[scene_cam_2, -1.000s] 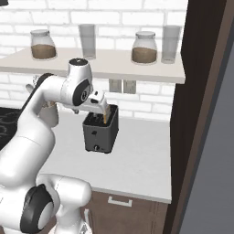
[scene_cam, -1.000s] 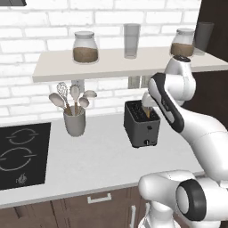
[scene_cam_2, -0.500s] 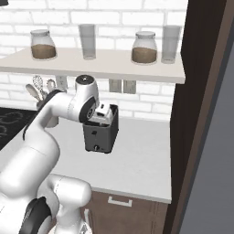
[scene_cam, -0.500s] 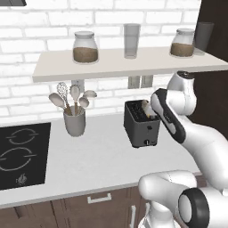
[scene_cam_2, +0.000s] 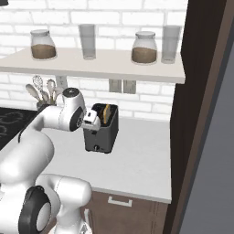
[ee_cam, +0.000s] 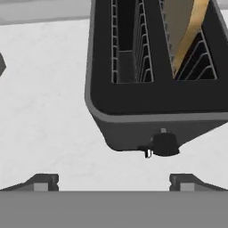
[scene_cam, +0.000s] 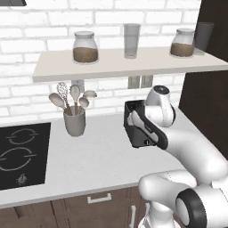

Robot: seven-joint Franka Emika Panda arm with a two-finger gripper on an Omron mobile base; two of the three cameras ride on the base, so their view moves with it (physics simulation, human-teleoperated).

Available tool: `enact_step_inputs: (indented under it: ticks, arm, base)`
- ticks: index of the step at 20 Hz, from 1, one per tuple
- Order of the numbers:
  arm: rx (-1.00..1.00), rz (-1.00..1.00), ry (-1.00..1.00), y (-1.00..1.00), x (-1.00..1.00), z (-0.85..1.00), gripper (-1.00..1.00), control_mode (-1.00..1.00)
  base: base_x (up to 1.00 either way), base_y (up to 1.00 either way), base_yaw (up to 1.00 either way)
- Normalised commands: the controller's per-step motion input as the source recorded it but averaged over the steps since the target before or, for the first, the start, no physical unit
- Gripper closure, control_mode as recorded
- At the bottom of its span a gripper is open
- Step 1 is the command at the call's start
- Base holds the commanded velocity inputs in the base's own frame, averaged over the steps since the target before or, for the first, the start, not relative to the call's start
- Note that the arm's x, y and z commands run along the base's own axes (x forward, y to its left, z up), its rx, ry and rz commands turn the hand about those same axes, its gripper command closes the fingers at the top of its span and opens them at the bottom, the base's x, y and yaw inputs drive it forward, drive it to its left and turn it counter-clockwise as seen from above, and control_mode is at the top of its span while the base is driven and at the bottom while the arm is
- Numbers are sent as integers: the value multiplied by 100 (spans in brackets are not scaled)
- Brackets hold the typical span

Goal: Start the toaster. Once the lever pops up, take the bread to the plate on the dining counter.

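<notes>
Left base view is showing, from left to right, a black cooktop (scene_cam: 20,153) set into the white bench (scene_cam: 93,164), a grey utensil holder (scene_cam: 74,122) carrying spoons and a whisk, and the dark toaster (scene_cam: 136,129), which is sitting partly behind the white arm. On the shelf (scene_cam: 124,67) above are standing a jar with brown contents (scene_cam: 85,46), a clear glass (scene_cam: 132,41), a second jar with brown contents (scene_cam: 183,43) and another glass (scene_cam: 203,38) at the far right. Right base view is giving what the left one is hiding: the bread (scene_cam_2: 106,114) is standing upright in one toaster slot, its tan edge rising above the top, while the hand is hanging just beside the toaster's near left corner. Hand view is looking down on the toaster from its narrow front face: the left slot is holding nothing, the right slot is holding the bread (ee_cam: 187,26), and on the front face the dark lever is sticking out above the small silvery-marked knob (ee_cam: 148,153). The jaws (ee_cam: 113,182) are standing wide apart, gripping nothing, their tips hovering short of the front face.
</notes>
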Motion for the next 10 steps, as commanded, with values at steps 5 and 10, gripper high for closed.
enact_step_inputs:
  ticks: [5, 10]
  arm:
    - [0, 0, 0, 19, 21, -23, -100, -100]
    - [0, 0, 0, -7, 4, -8, -100, -100]
  base:
    - [0, 0, 0]
    - [0, 0, 0]
